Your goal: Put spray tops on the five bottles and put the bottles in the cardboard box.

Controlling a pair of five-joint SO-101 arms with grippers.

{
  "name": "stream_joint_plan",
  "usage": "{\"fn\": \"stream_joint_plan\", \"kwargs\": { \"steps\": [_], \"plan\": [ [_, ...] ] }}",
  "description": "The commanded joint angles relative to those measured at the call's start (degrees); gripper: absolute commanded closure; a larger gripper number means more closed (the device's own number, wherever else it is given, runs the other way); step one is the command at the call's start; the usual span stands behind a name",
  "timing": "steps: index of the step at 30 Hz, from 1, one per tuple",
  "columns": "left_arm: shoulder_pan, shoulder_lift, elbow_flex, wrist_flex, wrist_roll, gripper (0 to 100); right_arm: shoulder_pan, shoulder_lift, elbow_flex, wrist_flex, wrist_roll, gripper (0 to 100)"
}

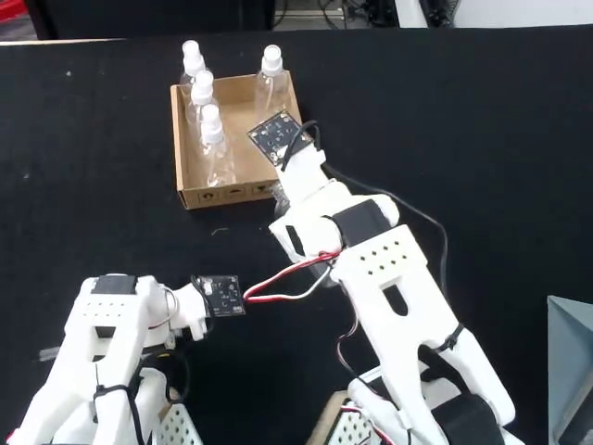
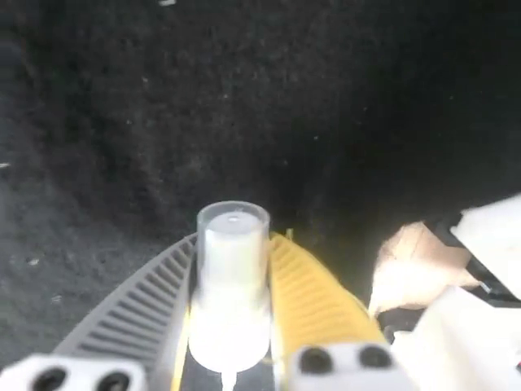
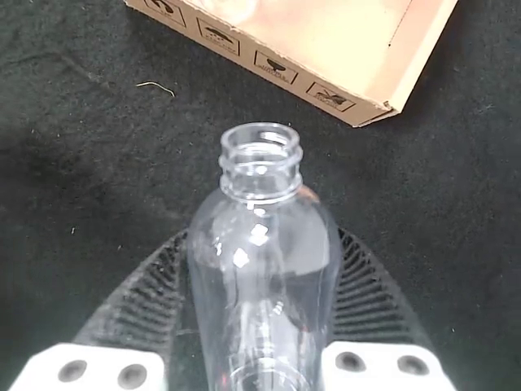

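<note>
Clear open bottle [image 3: 260,244]: uncapped, with its threaded neck bare. It is clamped between the two ribbed fingers of the right claw [image 3: 262,236]. It is outside the cardboard box [image 3: 326,49], with its mouth pointing at the box's near wall, close to a corner.

Spray top [image 2: 232,277]: white under a clear cap, gripped in the left claw [image 2: 234,240]. One grey finger and one yellow finger press on its sides, and black cloth lies beyond it.

Capped bottles [image 1: 213,139]: four, each wearing a white spray top and standing upright in the box. Three stand in a row along the left wall and one stands by the far right corner.

Box position: on the far left part of the counter [image 1: 482,139], open side up.

Counter surface: black cloth with pale flecks of lint. The right wrist view shows a short thread near the box.

Room: beyond the counter's far edge are dark shapes and a pale patch [image 1: 519,11], too cropped to identify.

Grey object [image 1: 570,371]: at the right edge on the near side, cut off by the frame.

Right arm [image 1: 389,278]: white, stretched diagonally from the near edge toward the box. Its wrist is over the box's near right corner.

Left arm [image 1: 107,343]: white, folded low at the near left and well apart from the box. Its wrist points toward the right arm.

Wires [image 1: 287,278]: red and white, running between the two arms.
</note>
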Motion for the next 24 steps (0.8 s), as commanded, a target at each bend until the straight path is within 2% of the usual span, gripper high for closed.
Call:
{"fn": "stream_joint_plan", "kwargs": {
  "steps": [1, 7, 15, 24],
  "plan": [
    [0.13, -1.05, -0.22, -1.32, -0.18, 97, 1.32, -2.77, -0.66, -1.41, 0.09, 88.5],
    [-0.04, -1.05, -0.22, -1.05, 0.18, 97, 1.32, -2.86, -0.66, -1.41, 0.09, 88.5],
    [-0.04, -1.05, -2.77, -0.88, 7.38, 97, 1.23, -2.86, -0.66, -1.41, 0.09, 88.5],
    [-0.04, -1.05, -16.40, 18.11, 8.00, 97, 1.14, -2.86, -0.57, -1.41, 0.00, 88.5]
  ]
}}
